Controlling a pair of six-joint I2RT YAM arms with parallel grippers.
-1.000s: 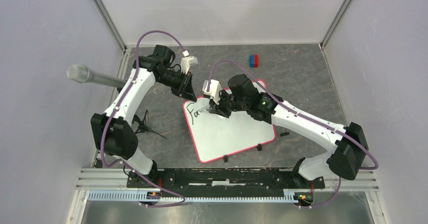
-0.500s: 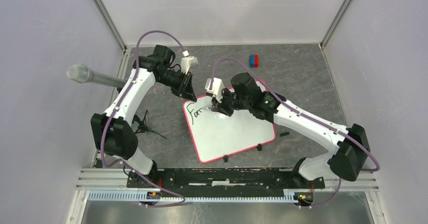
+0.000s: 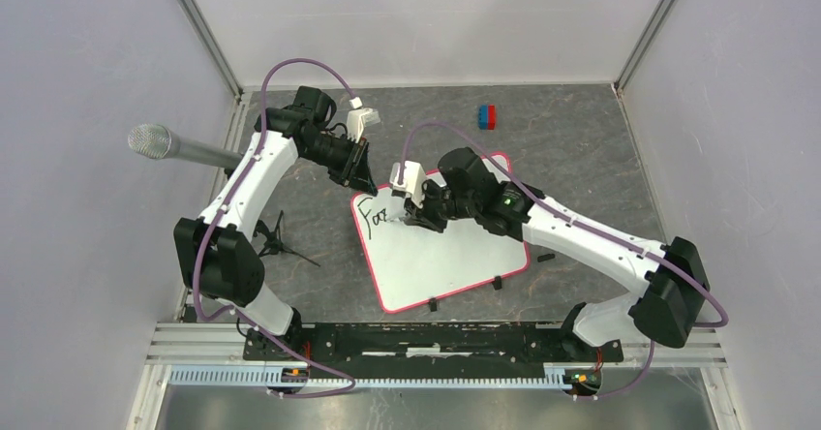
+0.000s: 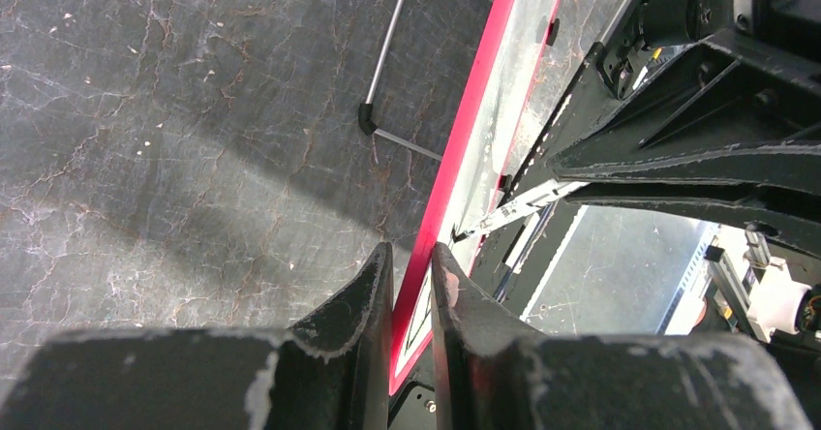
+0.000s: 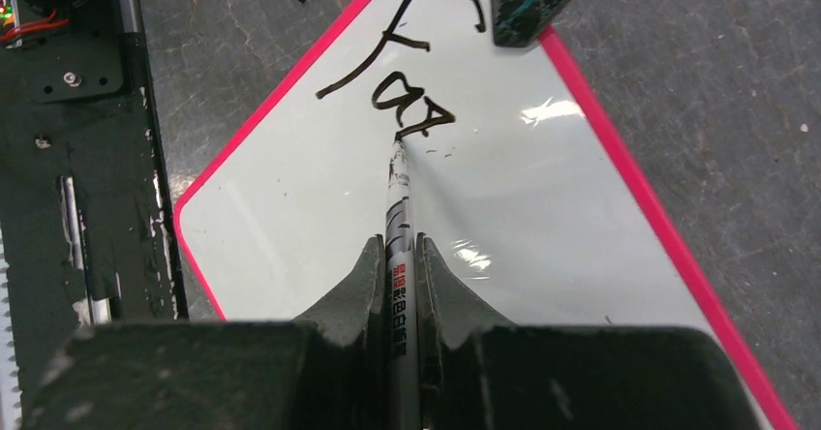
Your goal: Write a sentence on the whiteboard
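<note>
At the whiteboard's (image 3: 455, 261) far-left corner, the left tool (image 4: 411, 256) is pinched narrow on the red rim. It has one finger on either side of the edge and holds the board's corner up off the dark surface (image 3: 581, 130). From where I stand that looks like a steadying grip, nothing more.

Just inside that corner the sentence (image 5: 395, 62) has barely begun. There is a capital F and a letter or two after it, set along the board's far long edge.

Right of those letters is the marker (image 5: 398, 217), its tip resting on the board at the end of the last stroke. The right tool (image 5: 398, 251) is clamped tight around the barrel, reaching in over the middle of the board from its right end.

What matters here is how the marker lies. Its barrel runs nearly along the board's long axis, tip toward the corner with the lettering and tail toward the right arm. So the bare white that the coming letters need lies under and behind the marker, toward the board's right end, not ahead of the tip. I'd judge each new letter calls for drawing the tip back toward the right arm while staying parallel to the far edge. The right arm is the only one placed to write, since the left is busy at the rim.
</note>
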